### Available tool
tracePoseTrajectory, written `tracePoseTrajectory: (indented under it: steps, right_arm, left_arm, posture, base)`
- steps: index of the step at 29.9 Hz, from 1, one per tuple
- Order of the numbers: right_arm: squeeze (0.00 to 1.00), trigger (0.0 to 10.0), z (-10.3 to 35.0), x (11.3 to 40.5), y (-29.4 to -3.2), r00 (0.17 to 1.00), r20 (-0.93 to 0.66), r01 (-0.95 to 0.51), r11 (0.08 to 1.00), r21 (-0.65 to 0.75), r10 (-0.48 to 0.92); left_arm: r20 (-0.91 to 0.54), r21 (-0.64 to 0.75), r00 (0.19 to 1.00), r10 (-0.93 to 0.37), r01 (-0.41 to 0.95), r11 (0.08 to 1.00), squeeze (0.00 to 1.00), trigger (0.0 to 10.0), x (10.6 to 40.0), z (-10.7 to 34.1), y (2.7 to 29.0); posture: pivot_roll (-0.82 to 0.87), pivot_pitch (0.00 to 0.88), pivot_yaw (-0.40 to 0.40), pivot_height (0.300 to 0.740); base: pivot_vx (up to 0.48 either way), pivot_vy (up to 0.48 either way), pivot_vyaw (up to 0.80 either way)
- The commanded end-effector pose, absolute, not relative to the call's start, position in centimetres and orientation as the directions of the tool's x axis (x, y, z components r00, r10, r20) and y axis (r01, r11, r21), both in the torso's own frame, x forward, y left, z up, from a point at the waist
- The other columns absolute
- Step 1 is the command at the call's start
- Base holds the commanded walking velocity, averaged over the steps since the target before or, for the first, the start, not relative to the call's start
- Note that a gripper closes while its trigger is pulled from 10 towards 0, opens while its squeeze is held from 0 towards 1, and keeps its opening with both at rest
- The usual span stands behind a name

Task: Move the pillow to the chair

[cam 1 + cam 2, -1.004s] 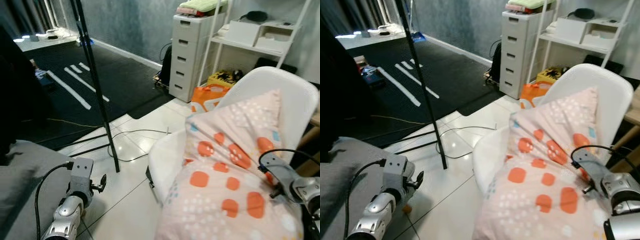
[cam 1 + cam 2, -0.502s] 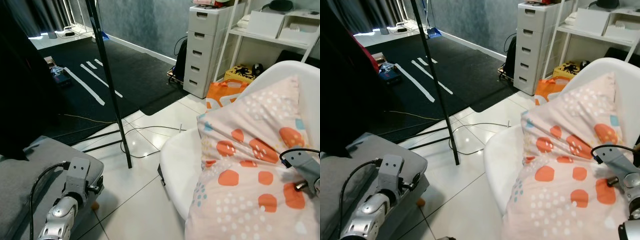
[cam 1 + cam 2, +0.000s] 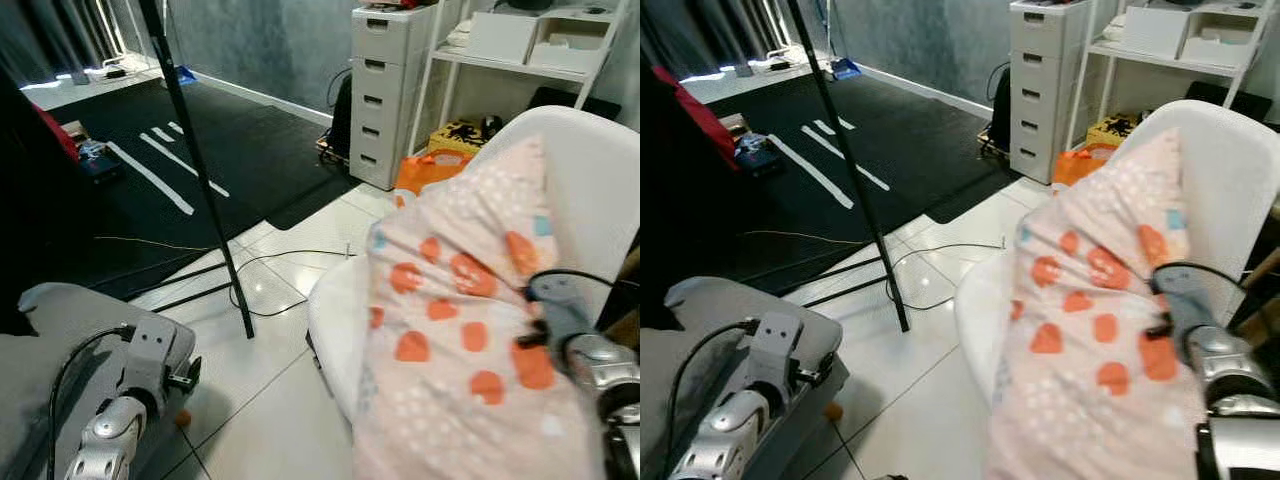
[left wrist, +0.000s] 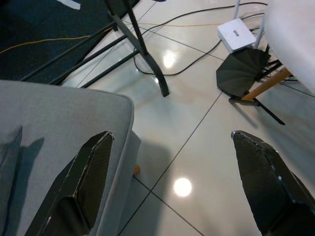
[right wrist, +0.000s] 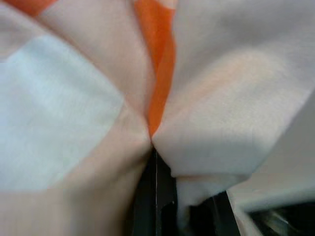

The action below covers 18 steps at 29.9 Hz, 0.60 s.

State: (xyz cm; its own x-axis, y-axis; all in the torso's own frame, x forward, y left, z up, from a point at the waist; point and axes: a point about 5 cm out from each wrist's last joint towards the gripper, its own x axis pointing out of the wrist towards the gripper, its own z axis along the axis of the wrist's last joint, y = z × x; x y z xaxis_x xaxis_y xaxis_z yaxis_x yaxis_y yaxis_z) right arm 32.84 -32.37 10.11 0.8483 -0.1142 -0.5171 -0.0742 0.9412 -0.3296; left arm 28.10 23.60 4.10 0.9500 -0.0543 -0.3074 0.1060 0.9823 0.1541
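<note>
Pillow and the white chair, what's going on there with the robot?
The robot is putting a spotted pillow on the white chair. Its right end effector is shut on a pinch of the pillow's fabric, and the pillow lies across the seat and leans up against the chair's back. The left end effector is open and idle, low beside a grey cushion above the tiled floor.

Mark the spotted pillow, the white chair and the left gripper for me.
Pink pillow with orange spots (image 3: 450,330): left eye view, middle of its front face.
White moulded shell chair (image 3: 585,170): left eye view, bare backrest above the pillow.
Left gripper (image 4: 172,182): left wrist view, midway between its two black fingertips, open over the tiled floor.
</note>
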Motion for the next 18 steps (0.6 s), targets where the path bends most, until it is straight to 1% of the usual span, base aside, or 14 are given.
tracePoseTrajectory:
  steps: [1, 5, 8, 11, 18]
  right_arm:
    - [0.00, 10.0, 9.8, 33.6, -30.2, 0.853, -0.522, -0.187, 0.944, -0.273, 0.018]
    - [0.00, 10.0, 9.5, 33.5, -29.9, 0.840, -0.541, -0.216, 0.940, -0.265, 0.041]
    - [0.00, 10.0, 8.7, 32.9, -30.1, 0.807, -0.589, -0.246, 0.932, -0.266, 0.045]
    - [0.00, 10.0, 8.6, 32.8, -30.1, 0.803, -0.595, -0.246, 0.932, -0.266, 0.042]
    - [0.00, 10.0, 8.1, 32.2, -31.1, 0.792, -0.609, -0.195, 0.928, -0.318, -0.042]
  left_arm:
    - [-0.338, 0.174, 0.940, -0.052, 0.116, 0.978, 0.00, 10.0, 27.6, 3.9, 24.3]
    - [-0.340, 0.171, 0.939, -0.059, 0.124, 0.978, 0.00, 10.0, 27.4, 3.9, 24.3]
    - [-0.345, 0.158, 0.935, -0.084, 0.146, 0.977, 0.00, 10.0, 27.1, 4.0, 24.2]
    - [-0.346, 0.155, 0.934, -0.091, 0.152, 0.976, 0.00, 10.0, 27.1, 4.1, 24.1]
    - [-0.348, 0.152, 0.931, -0.108, 0.169, 0.974, 0.00, 10.0, 27.1, 4.3, 23.8]
  posture:
    - [-0.08, 0.118, 0.091, 0.611]
    - [-0.08, 0.125, 0.090, 0.611]
    - [-0.08, 0.129, 0.088, 0.596]
    - [-0.08, 0.127, 0.089, 0.591]
    - [-0.08, 0.121, 0.090, 0.566]
  base:
    - [0.000, 0.000, 0.00]
    - [0.000, 0.000, 0.00]
    - [0.000, 0.000, 0.00]
    - [0.000, 0.000, 0.00]
    - [0.000, 0.000, 0.00]
